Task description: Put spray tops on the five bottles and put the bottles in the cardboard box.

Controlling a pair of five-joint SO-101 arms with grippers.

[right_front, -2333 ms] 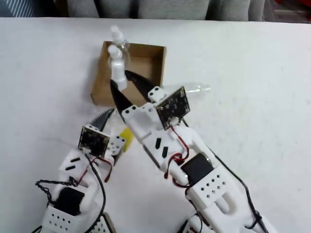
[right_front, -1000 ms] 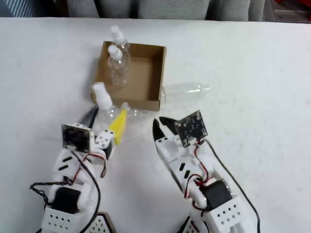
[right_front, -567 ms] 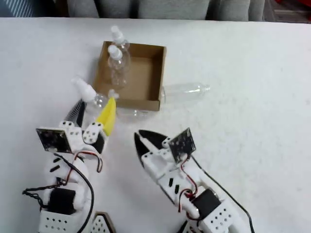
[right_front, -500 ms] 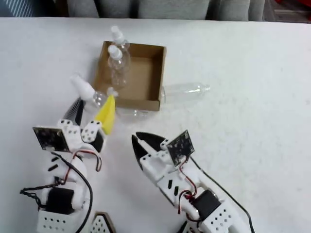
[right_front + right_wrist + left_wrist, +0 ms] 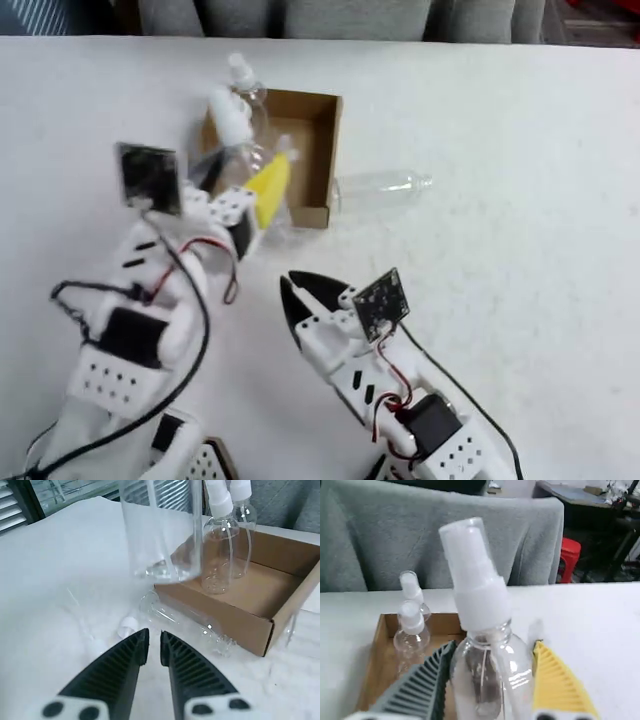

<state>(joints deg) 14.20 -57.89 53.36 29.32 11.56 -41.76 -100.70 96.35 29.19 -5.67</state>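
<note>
Gripping a capped bottle (image 5: 479,595), the left end effector (image 5: 494,652) holds it raised by the cardboard box (image 5: 312,130). The right end effector (image 5: 154,645) hangs nearly closed and empty above the desk (image 5: 500,150).

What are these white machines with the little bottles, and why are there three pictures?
These are two small robot arms at a white table. One picture looks down from above; the other two come from a camera on each arm's wrist. The left gripper holds a clear bottle with a spray top, lifted close to the cardboard box. Two capped bottles stand in the box. The right gripper is empty, fingers nearly together. One uncapped bottle lies beside the box, a second bottle lies in front of it near a small white cap.
</note>
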